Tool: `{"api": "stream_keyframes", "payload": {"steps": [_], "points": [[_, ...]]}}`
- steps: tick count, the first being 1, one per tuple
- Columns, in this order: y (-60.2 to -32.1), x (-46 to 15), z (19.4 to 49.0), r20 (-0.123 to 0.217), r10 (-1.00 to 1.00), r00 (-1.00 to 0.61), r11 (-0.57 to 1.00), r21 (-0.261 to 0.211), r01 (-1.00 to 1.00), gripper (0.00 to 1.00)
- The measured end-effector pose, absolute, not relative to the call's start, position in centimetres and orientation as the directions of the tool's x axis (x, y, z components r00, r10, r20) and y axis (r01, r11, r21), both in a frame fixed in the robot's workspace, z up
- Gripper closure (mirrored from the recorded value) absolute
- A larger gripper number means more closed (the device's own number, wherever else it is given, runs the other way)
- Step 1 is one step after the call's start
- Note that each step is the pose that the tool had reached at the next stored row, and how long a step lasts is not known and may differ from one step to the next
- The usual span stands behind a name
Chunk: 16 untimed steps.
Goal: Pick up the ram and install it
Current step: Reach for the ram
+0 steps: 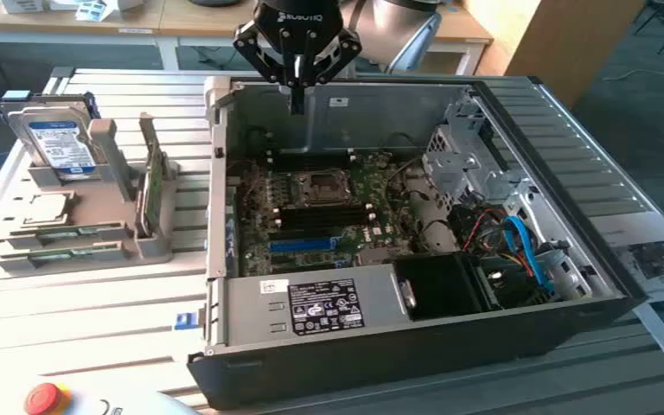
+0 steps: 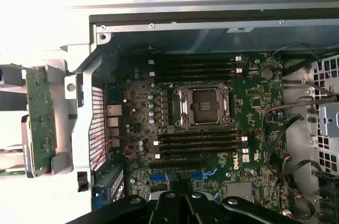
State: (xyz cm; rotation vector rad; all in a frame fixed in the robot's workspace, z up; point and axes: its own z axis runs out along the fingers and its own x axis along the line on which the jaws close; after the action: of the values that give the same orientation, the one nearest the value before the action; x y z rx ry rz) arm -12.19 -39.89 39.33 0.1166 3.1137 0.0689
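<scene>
Two ram sticks [image 1: 65,232] in grey rack [image 1: 150,249]

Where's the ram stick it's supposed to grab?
Two ram sticks lie flat in the grey rack on the exterior view's left, beside the open computer case, nearer the camera than the hard drive.
</scene>
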Motion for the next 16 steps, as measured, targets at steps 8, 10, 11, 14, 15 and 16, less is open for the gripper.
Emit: {"api": "stream_keyframes", "payload": {"steps": [8, 10, 11, 14, 15, 16], "points": [[-39.89, -12.19, 39.33, -0.023, 0.075, -0.997, 0.996, 0.045, 0.074, 0.9], [-39.88, -12.19, 39.33, -0.023, 0.075, -0.997, 0.996, 0.045, 0.074, 0.9], [-39.88, -12.24, 39.32, -0.023, 0.075, -0.997, 0.996, 0.045, 0.074, 0.9], [-39.87, -12.47, 39.33, -0.023, 0.075, -0.997, 0.996, 0.045, 0.074, 0.9], [-39.85, -12.59, 39.33, -0.023, 0.075, -0.997, 0.996, 0.045, 0.074, 0.9], [-39.85, -12.71, 39.33, -0.023, 0.075, -0.997, 0.996, 0.045, 0.074, 0.9]]}}
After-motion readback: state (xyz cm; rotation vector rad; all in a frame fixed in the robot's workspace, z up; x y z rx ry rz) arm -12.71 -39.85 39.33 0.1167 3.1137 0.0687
